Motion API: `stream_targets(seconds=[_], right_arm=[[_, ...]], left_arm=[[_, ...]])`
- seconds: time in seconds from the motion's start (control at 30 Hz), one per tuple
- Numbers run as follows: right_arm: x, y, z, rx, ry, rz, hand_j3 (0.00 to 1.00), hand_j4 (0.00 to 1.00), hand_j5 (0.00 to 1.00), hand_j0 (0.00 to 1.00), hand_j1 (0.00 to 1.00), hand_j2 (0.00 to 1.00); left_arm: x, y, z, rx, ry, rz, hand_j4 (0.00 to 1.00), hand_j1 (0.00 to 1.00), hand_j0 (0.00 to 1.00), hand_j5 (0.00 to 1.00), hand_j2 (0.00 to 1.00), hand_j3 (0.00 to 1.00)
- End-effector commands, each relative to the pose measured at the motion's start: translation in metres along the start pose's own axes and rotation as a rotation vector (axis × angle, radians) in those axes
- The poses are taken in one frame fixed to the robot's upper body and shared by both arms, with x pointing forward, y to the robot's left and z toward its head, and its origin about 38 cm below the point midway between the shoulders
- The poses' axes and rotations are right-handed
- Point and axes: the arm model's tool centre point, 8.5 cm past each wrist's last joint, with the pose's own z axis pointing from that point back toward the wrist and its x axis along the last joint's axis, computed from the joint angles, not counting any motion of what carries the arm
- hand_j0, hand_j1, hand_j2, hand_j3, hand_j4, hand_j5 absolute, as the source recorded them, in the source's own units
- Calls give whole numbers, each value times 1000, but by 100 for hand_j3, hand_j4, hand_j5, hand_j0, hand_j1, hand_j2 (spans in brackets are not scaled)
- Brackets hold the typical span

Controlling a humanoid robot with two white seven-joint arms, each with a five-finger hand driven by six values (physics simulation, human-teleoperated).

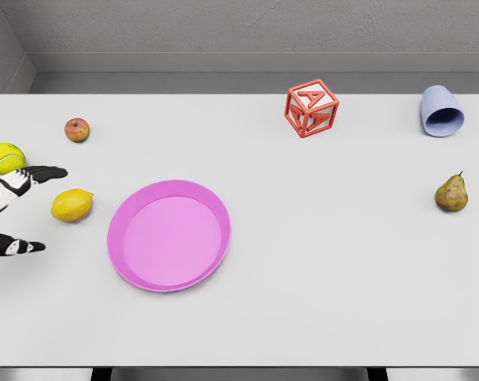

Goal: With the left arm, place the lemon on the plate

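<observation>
Clutter on the table (319, 262): tennis ball (5, 158) at the far left edge, small apple (77, 129) behind and right of it. Red letter block (312, 108) tilted on a corner, toward the back right of middle. Pale blue cup (441, 112) lying on its side at the back right, mouth facing the camera. Pear (452, 193) upright near the right edge. All of these sit well apart from the plate (136, 262).

Lemon (72, 205) lies on the table just left of the pink plate, not touching its rim. Nothing stands between lemon and plate.

Left hand (21, 213) enters at the left edge, fingers spread: one dark-tipped finger (45, 172) reaches out above the lemon, just below the tennis ball; another shows lower, left of the lemon. Hand is released, grasping nothing; lemon sits in the gap, no contact visible.

Table is plain white. Grey wall behind, grey floor strip beyond the far edge.
</observation>
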Motion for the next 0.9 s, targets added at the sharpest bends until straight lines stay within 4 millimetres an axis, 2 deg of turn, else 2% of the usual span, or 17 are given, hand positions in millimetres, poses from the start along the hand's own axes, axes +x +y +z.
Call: stream_targets(seconds=[0.0, 0.2, 0.3, 0.4, 0.43, 0.53, 0.6, 0.67, 0.87], right_arm=[[-1, 0, 0, 2, 3, -2, 100, 100, 100, 100, 100, 100], [0, 0, 0, 0, 2, 5, 100, 100, 100, 100, 100, 100], [0, 0, 0, 0, 2, 4, 100, 100, 100, 100, 100, 100], [0, 0, 0, 0, 2, 4, 100, 100, 100, 100, 100, 100], [0, 0, 0, 0, 2, 4, 100, 100, 100, 100, 100, 100], [0, 0, 0, 0, 2, 4, 100, 100, 100, 100, 100, 100], [0, 0, 0, 0, 2, 4, 100, 100, 100, 100, 100, 100], [0, 0, 0, 0, 2, 4, 100, 100, 100, 100, 100, 100], [0, 0, 0, 0, 2, 4, 100, 100, 100, 100, 100, 100]], left_arm=[[2, 0, -1, 2, -7, 3, 100, 100, 100, 100, 100, 100], [-5, 0, 3, -9, 26, -23, 100, 100, 100, 100, 100, 100], [-33, 0, 17, -21, 125, -28, 100, 100, 100, 100, 100, 100], [-38, -9, 17, -81, 156, -77, 100, 100, 100, 100, 100, 100], [-46, -8, 19, -87, 178, -78, 100, 100, 100, 100, 100, 100], [-63, -9, -2, -154, 175, -72, 100, 100, 100, 100, 100, 100], [-81, -3, 6, -188, 233, -80, 100, 100, 100, 100, 100, 100], [-83, -6, 9, -234, 243, -86, 100, 100, 100, 100, 100, 100], [-90, 25, 7, -218, 275, -165, 100, 100, 100, 100, 100, 100]])
